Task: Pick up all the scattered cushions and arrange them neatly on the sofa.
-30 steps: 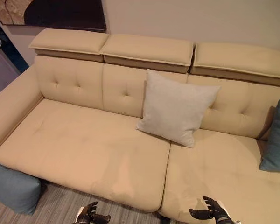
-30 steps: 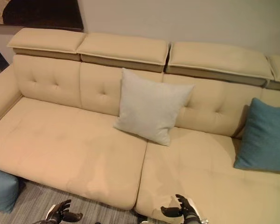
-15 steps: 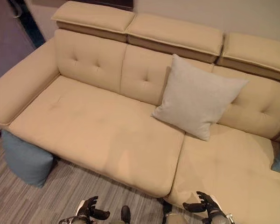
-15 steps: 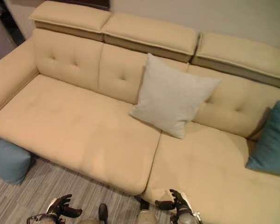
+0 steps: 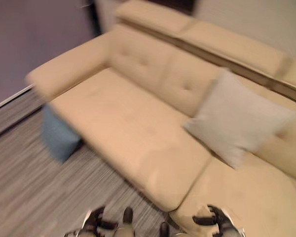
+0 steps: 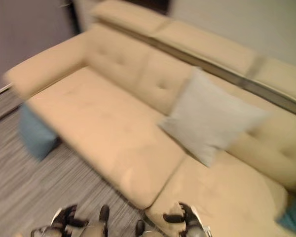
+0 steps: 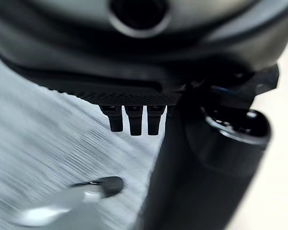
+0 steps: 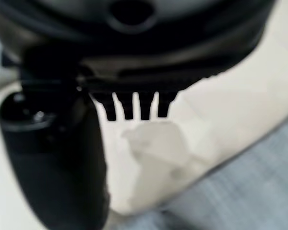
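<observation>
Cushion [image 5: 58, 136] of blue lies on the floor at the sofa's [image 5: 138, 133] left end; approach squarely. Left hand [image 5: 94, 223] and right hand [image 5: 213, 219] relaxed, empty.

Left hand [image 5: 96, 223] low at the bottom edge of the eye views, on the left, fingers relaxed and spread, thumb apart, holding nothing. Right hand [image 5: 214, 219] low at the bottom edge on the right, likewise loose, thumb pointing inward, gripping nothing. In the left wrist view, fingers [image 7: 134, 119] straight in a short row beside the thick thumb. In the right wrist view, fingers [image 8: 134, 106] straight too, thumb standing off to one side
</observation>
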Controlling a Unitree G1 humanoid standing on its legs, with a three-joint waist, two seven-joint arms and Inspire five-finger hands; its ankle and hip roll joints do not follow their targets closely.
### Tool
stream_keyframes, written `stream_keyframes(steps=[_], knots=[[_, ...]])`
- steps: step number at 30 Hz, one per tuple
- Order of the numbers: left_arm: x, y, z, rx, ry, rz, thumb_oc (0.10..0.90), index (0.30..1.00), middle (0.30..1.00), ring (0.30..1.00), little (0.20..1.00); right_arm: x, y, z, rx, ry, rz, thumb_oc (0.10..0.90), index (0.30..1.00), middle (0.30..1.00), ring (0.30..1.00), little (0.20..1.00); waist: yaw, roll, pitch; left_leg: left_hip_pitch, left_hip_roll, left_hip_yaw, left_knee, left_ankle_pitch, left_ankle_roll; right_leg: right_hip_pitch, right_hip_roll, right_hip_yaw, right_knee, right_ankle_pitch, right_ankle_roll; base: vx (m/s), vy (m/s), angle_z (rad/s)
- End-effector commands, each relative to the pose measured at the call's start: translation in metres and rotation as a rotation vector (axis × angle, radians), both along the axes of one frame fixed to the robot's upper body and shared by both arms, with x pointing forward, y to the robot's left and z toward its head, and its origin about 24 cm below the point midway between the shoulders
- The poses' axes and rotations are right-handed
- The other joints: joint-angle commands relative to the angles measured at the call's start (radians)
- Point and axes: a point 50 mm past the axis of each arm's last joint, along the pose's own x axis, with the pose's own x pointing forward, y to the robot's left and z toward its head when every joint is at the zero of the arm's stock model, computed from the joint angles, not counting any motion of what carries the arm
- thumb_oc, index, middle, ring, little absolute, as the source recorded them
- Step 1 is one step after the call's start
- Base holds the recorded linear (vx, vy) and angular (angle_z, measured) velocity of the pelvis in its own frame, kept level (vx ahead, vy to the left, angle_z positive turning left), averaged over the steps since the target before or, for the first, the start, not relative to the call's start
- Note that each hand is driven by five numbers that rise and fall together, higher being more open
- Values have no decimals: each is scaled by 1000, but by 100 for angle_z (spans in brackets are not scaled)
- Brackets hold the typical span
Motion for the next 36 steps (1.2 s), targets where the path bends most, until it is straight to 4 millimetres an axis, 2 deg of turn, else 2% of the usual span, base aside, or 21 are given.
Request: stream_keyframes(steps=[1,4,5,6,7,9,13,18,19,20,23,27,31,33,34,35,36], knots=[[-9,25,2,71,18,63,800,900,900,900,900,26,-12,19,-34,-148,-5,800,900,900,900,900,-37,-37,6,36,0,111,16,-124,35,54,-82,-64,-64,1,164,-38,-4,59],[-18,27,-1,70,53,80,800,900,900,900,900,23,-13,18,-31,-146,-20,800,900,900,900,900,-49,-57,-4,89,20,184,89,-198,40,66,-116,-139,-72,11,161,-24,10,85],[-18,27,-1,71,53,80,800,900,900,900,900,23,-13,18,-31,-146,-20,800,900,900,900,900,-51,-58,-6,86,19,183,88,-196,40,63,-117,-140,-72,12,161,9,55,77],[-18,27,-1,70,55,68,800,900,900,900,900,21,-14,17,-28,-144,-24,800,900,900,900,900,-66,-59,-18,143,38,261,80,-228,37,71,-127,-186,-76,15,168,32,76,81],[-19,27,-1,70,58,65,800,900,900,900,900,19,-13,16,-26,-138,-28,800,900,900,900,900,-72,-56,-27,161,38,285,64,-231,35,76,-129,-206,-83,18,172,67,118,62],[-20,27,-1,73,59,60,800,900,900,900,900,19,-13,16,-28,-133,-25,800,900,900,900,900,-74,-56,-32,163,32,290,56,-233,38,77,-132,-218,-84,22,177,62,99,94],[-21,35,1,83,52,94,800,900,900,900,900,25,0,13,-25,-115,35,800,900,900,900,900,-39,-81,-31,159,1,240,40,-248,51,86,-148,-226,-72,35,192,44,151,31],[-27,54,5,125,67,136,800,900,900,900,900,41,15,18,-1,-165,82,800,900,900,900,900,-9,-85,-6,176,-35,182,18,-263,89,24,-211,-220,135,24,211,19,188,8],[-26,58,7,137,61,140,800,900,900,900,900,43,19,19,5,-174,92,800,900,900,900,900,-13,-85,1,182,-40,164,12,-261,94,-2,-203,-191,174,33,213,46,107,16],[-25,62,9,146,53,146,800,900,900,900,900,45,21,20,10,-185,105,800,900,900,900,900,-20,-84,6,191,-48,137,3,-259,96,-29,-174,-134,185,32,212,64,88,37],[-24,65,11,145,35,165,800,900,900,900,900,44,23,20,14,-183,116,800,900,900,900,900,-30,-77,8,213,-71,76,-31,-247,97,-58,-114,-29,139,20,210,108,49,87],[-19,66,13,148,21,169,800,900,900,900,900,44,23,20,28,-193,101,800,900,900,900,900,-43,-77,21,220,-111,-18,-37,-239,92,-74,-71,37,75,35,209,95,-8,80],[-16,60,11,130,12,171,800,900,900,900,900,43,21,21,31,-199,92,800,900,900,900,900,-45,-79,10,215,-129,-63,-44,-239,80,-48,-67,37,41,32,201,115,-96,115],[-19,55,9,111,20,172,800,900,900,900,900,40,20,20,33,-196,88,800,900,900,900,900,-50,-78,6,204,-133,-69,-22,-254,73,-36,-74,24,22,29,195,146,-136,79],[-25,51,5,101,42,166,800,900,900,900,900,37,18,20,29,-197,84,800,900,900,900,900,-63,-79,9,178,-129,-35,39,-275,61,-17,-83,7,3,27,191,97,-99,122],[-27,50,4,99,52,167,800,900,900,900,900,36,16,20,27,-199,76,800,900,900,900,900,-72,-80,20,154,-113,28,91,-286,47,1,-93,-15,-8,26,191,58,-69,142],[-27,50,4,99,52,167,800,900,900,900,900,36,16,20,28,-199,76,800,900,900,900,900,-74,-81,17,150,-114,26,90,-284,48,-2,-94,-16,-9,27,192,9,-22,125]])
